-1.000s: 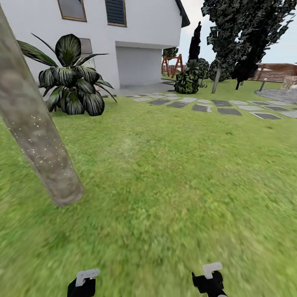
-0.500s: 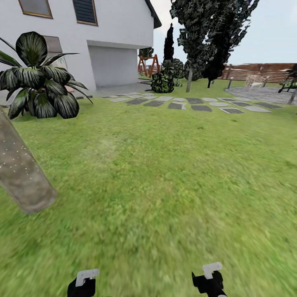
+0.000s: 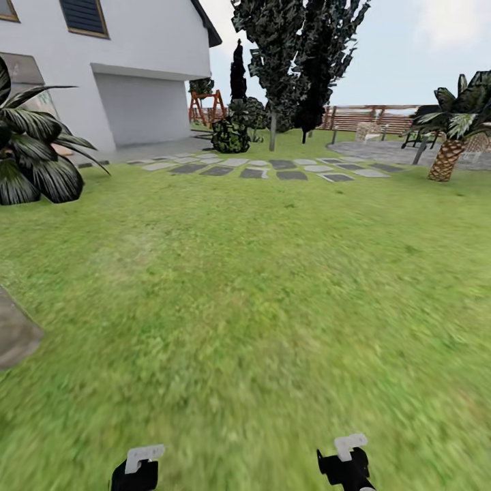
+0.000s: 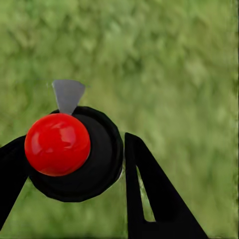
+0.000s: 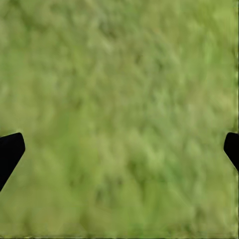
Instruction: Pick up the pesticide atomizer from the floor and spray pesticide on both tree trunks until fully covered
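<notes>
left gripper (image 4: 74,164): clamped on pesticide atomizer (image 4: 72,152), red cap, black body
right gripper (image 5: 119,149): fingers wide apart over grass (image 5: 119,99)
tree trunk (image 3: 13,334): 9 o'clock edge
second tree (image 3: 273,129): 12 o'clock, far

- Illumination in my head view is bright, even daylight; no single light source can be located.
- The grass (image 3: 273,286) carries no cast shadows, and no glare appears on the white house (image 3: 123,68).
- Grass texture is smeared and soft close to me, sharper toward the stepping stones (image 3: 273,169).
- Both of my wrist views render the grass as blurred mottled green; a narrow discoloured band runs along their edges.
</notes>
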You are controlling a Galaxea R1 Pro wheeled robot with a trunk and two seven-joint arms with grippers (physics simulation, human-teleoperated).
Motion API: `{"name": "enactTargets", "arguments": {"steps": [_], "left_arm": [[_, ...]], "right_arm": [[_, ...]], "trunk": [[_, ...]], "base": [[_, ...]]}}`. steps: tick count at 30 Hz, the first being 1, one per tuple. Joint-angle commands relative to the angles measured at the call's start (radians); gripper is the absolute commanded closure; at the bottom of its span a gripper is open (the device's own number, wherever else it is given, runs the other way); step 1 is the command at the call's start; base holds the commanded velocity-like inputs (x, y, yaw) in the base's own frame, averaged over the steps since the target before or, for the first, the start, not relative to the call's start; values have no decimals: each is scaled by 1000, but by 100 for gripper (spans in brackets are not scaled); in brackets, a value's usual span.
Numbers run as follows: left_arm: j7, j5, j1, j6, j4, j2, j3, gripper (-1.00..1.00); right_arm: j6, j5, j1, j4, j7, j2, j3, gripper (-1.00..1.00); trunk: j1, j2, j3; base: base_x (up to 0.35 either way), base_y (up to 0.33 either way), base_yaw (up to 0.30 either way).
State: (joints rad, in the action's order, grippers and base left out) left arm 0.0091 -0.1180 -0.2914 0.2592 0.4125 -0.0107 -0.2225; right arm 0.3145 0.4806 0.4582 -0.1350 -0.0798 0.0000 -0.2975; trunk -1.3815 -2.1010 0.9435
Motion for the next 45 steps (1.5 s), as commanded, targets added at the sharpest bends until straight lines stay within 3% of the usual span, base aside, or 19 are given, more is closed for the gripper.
{"name": "enactTargets", "arguments": {"steps": [1, 45], "left_arm": [[0, 0, 0, 0, 0, 0, 0, 100], [0, 0, 0, 0, 0, 2, 0, 100]], "right_arm": [[0, 0, 0, 0, 0, 0, 0, -100], [0, 1, 0, 2, 0, 2, 0, -100]], "trunk": [[0, 0, 0], [0, 0, 0]], "base": [[-187, -244, -300], [-165, -245, -300]]}}
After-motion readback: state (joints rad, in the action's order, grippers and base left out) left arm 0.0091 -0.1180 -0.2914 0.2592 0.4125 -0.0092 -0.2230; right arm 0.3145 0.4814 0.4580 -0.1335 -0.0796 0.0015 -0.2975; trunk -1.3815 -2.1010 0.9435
